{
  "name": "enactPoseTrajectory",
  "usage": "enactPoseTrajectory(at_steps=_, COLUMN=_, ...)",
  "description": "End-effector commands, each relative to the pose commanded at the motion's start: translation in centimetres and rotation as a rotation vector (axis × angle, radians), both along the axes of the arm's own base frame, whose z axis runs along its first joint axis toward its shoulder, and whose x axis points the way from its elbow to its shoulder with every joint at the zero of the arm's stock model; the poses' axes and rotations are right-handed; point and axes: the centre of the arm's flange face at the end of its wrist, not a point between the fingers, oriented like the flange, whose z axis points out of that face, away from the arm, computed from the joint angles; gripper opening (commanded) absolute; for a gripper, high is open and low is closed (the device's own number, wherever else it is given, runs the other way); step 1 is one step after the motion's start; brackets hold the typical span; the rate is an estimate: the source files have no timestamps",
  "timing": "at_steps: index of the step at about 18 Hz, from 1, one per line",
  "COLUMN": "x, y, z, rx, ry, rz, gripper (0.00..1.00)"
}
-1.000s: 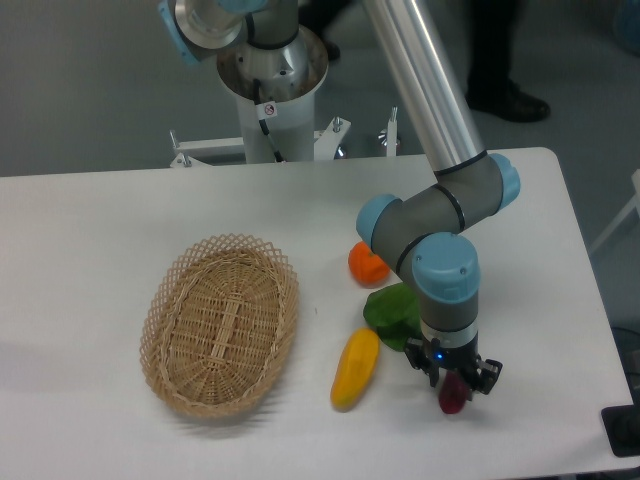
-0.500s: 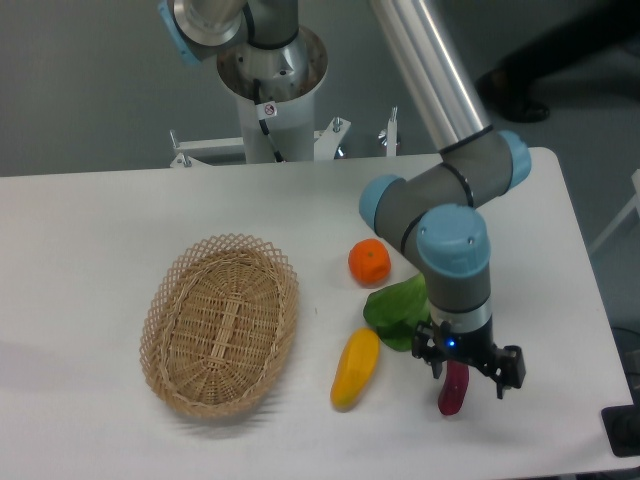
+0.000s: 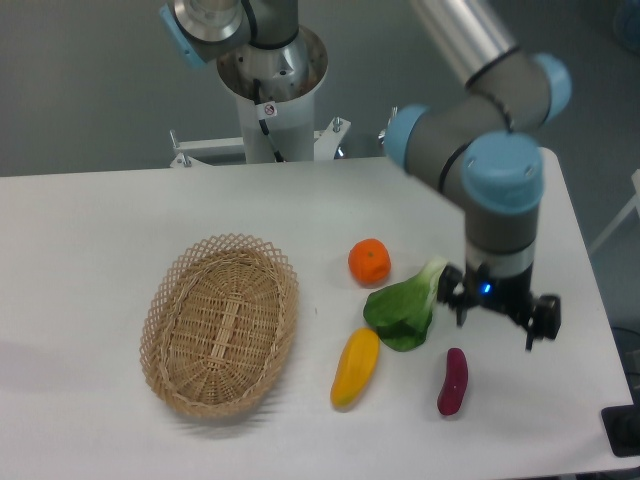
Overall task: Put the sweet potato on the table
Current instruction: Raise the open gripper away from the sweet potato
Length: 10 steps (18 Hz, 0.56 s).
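The sweet potato (image 3: 453,381), a small maroon tuber, lies on the white table (image 3: 90,260) near the front right. My gripper (image 3: 497,326) hangs above and to the right of it, lifted clear, its fingers spread open with nothing between them.
A yellow-orange oblong vegetable (image 3: 355,367) lies left of the sweet potato. A green leafy vegetable (image 3: 404,311) and a round orange fruit (image 3: 369,261) sit behind it. An oval wicker basket (image 3: 222,322) stands at the left. The arm's base (image 3: 272,85) is at the table's back edge.
The gripper opened wider around the sweet potato, then rose and shifted to the right. The sweet potato stays lying on the table.
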Motion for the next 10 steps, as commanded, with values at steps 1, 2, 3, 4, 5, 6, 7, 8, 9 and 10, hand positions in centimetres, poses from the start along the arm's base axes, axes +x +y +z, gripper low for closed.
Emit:
enactPoseTrajectory(at_steps=1, x=-0.1, y=-0.7, z=0.5, rx=0.009, ry=-0.012, rz=-0.015, gripper=1.0)
enactPoseTrajectory(at_steps=2, x=-0.2, y=-1.6, z=1.4, rx=0.019, ry=-0.013, rz=-0.025, gripper=1.0)
enactPoseTrajectory(at_steps=3, x=-0.2, y=-2.4, z=2.0, rx=0.02, ry=-0.015, rz=-0.035, gripper=1.0)
enactPoseTrajectory(at_steps=4, x=-0.3, y=-2.6, z=2.2, rx=0.017, ry=-0.016, rz=-0.048, gripper=1.0)
enactPoseTrajectory(at_steps=5, x=-0.4, y=-2.9, z=2.1, rx=0.018, ry=-0.019, rz=-0.051, gripper=1.0)
enactPoseTrajectory(at_steps=6, x=-0.5, y=-2.8, z=2.1, rx=0.027, ry=-0.022, rz=-0.055, gripper=1.0)
enactPoseTrajectory(at_steps=7, x=-0.5, y=-3.0, z=2.2, rx=0.031, ry=-0.022, rz=-0.053, gripper=1.0)
enactPoseTrajectory(at_steps=8, x=-0.6, y=-3.1, z=2.1, rx=0.031, ry=-0.024, rz=-0.052, gripper=1.0)
enactPoseTrajectory(at_steps=9, x=-0.5, y=-3.1, z=2.1, rx=0.031, ry=-0.026, rz=-0.052, gripper=1.0)
enactPoseTrajectory(at_steps=10, x=-0.5, y=-3.1, z=2.0, rx=0.03, ry=-0.027, rz=-0.052, gripper=1.0)
